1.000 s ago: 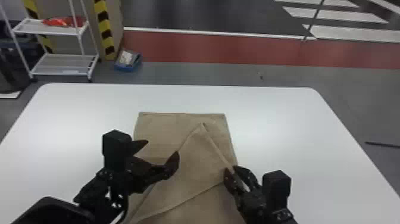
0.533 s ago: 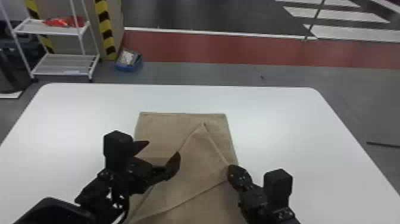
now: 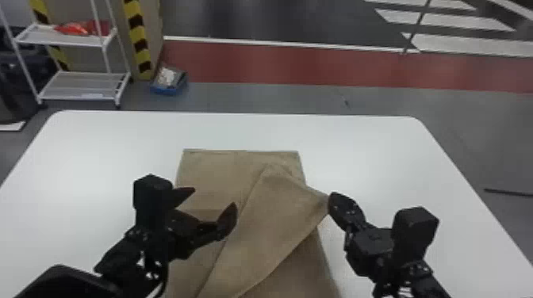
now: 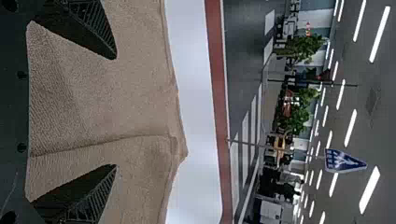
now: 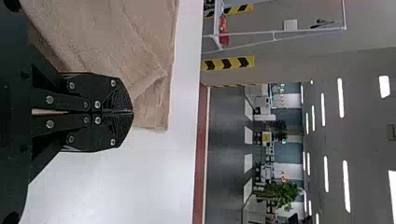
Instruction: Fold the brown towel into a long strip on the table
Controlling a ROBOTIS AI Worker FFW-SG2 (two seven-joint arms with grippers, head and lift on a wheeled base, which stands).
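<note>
On the white table lies the brown towel [image 3: 222,170], its upper layer turned over diagonally. Its right part is drawn out to a point past the right edge, where my right gripper [image 3: 330,204] is shut on it. Over the towel's left part stands my left gripper [image 3: 212,198], open, nothing between its fingers. In the left wrist view, the left gripper [image 4: 116,112] has its fingers wide apart above the towel [image 4: 140,93]. The right wrist view has the right gripper [image 5: 132,112] with fingertips together beside the towel [image 5: 112,46].
The white table [image 3: 396,158] extends around the towel on the left, right and far sides. Beyond its far edge, on the floor, are a white shelf rack [image 3: 79,87] and a blue bin [image 3: 168,89] at the back left.
My right gripper closed on the towel's edge and moved to the right, dragging the upper layer out into a point beyond the lower layer. The left gripper has stayed in place, open.
</note>
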